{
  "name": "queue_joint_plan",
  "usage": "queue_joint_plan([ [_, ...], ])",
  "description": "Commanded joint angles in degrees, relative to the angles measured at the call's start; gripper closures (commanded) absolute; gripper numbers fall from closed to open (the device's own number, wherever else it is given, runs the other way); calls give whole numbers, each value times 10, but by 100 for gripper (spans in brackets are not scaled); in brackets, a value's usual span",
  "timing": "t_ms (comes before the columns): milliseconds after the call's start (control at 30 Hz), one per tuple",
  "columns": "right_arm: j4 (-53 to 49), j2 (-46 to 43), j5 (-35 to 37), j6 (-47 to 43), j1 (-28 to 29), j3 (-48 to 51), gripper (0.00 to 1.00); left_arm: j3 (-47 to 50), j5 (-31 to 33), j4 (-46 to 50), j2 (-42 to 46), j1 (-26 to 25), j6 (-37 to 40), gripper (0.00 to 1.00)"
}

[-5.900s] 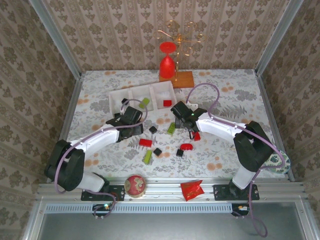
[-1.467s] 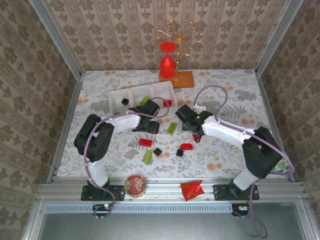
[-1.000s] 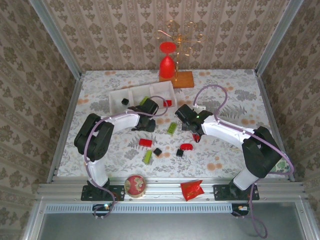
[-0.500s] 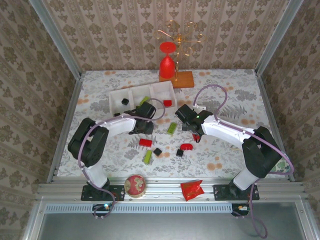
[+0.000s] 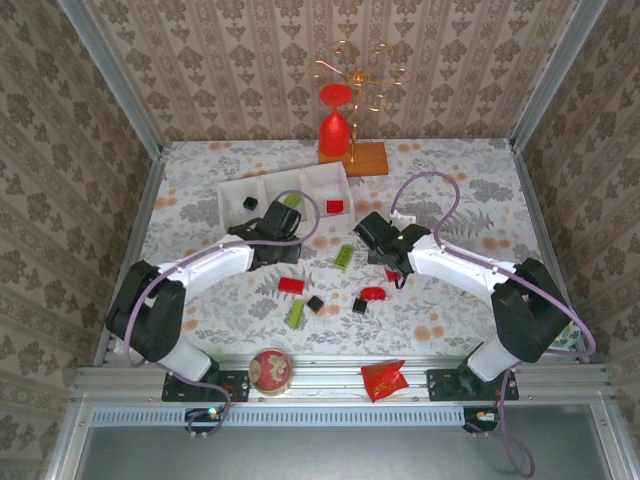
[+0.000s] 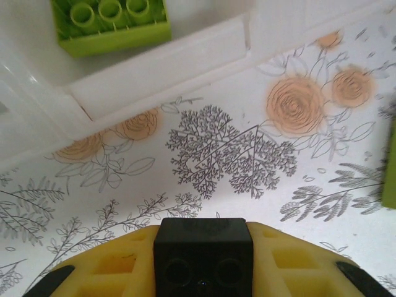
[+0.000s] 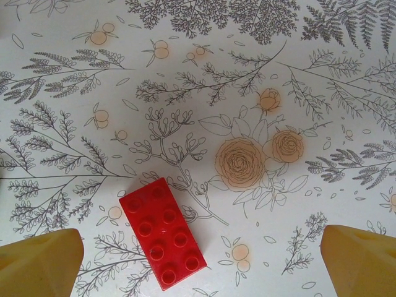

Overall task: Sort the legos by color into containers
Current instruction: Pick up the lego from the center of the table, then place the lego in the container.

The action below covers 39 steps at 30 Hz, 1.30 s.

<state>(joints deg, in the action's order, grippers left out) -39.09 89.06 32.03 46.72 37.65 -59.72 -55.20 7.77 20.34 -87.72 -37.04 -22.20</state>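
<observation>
Left claw (image 5: 271,241) has shifted left beside long white 3-compartment plastic tray (image 5: 232,196), clamped on small black cube brick (image 6: 203,250). Right claw (image 7: 198,260) apart over red plastic brick (image 7: 163,234). 3 bricks sorted, approx. 7 left on counter (image 5: 450,320).

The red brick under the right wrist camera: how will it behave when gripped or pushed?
The red brick looks like rigid moulded plastic, so it probably will not bend. It lies flat, studs up, so it should slide rather than roll or tip. Its smooth sides may slip.
</observation>
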Motion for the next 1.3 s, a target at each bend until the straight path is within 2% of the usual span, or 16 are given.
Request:
queue_joint_plan([
  [0, -10, -21, 23, 12, -1, 11, 0, 11, 18, 12, 39, -1, 14, 80],
  [333, 0, -41, 6, 11, 1, 29, 0, 32, 30, 18, 93, 13, 7, 80],
  [667, 8, -30, 1, 5, 1, 29, 0, 38, 33, 2, 120, 71, 10, 80],
  [1100, 13, -32, 0, 7, 1, 31, 0, -15, 8, -64, 24, 169, 30, 79],
  [1267, 23, -43, -6, 5, 1, 40, 0, -50, 3, -74, -21, 191, 41, 79],
])
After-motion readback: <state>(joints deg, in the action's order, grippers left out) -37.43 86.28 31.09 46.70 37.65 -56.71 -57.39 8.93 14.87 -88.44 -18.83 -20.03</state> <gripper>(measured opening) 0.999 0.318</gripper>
